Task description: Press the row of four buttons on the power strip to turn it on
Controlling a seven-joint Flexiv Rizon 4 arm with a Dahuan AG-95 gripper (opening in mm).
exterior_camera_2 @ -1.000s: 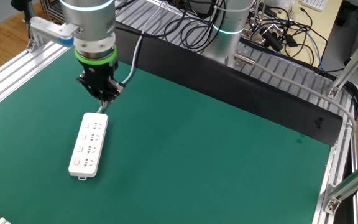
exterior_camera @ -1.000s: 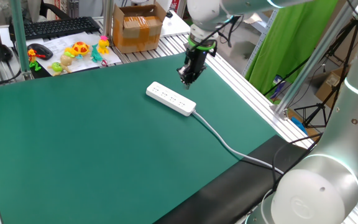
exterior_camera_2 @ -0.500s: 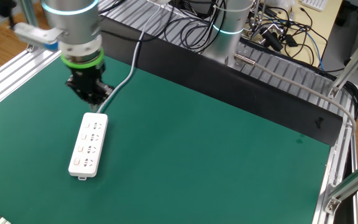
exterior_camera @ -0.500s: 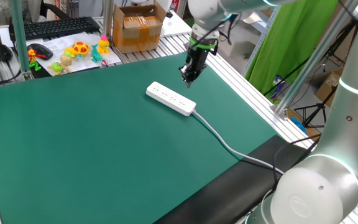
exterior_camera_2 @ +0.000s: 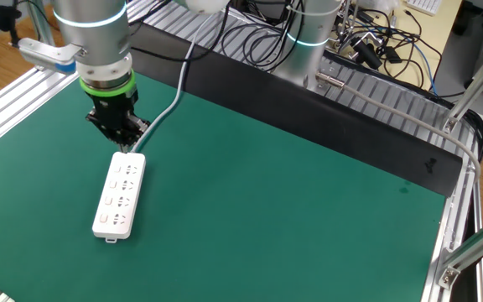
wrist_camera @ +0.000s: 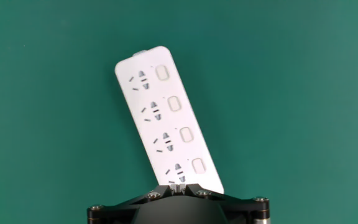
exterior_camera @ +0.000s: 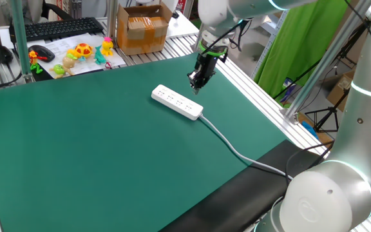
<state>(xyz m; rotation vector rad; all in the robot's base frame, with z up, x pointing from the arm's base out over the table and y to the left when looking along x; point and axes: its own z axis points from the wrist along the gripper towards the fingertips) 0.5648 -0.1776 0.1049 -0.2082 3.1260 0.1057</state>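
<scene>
Hand view shows the power strip [wrist_camera: 165, 124] flat on the green table [wrist_camera: 303, 93] w/ all four buttons [wrist_camera: 180, 135] clear. The fixed views barely show them, but do show the claw [exterior_camera_2: 122, 143] hovering above the strip's cable end. Claw's clenched, holding nothing. Looks like approach step; next: drop onto nearest button.

Opposite table sides; hand view perhaps overhead
</scene>
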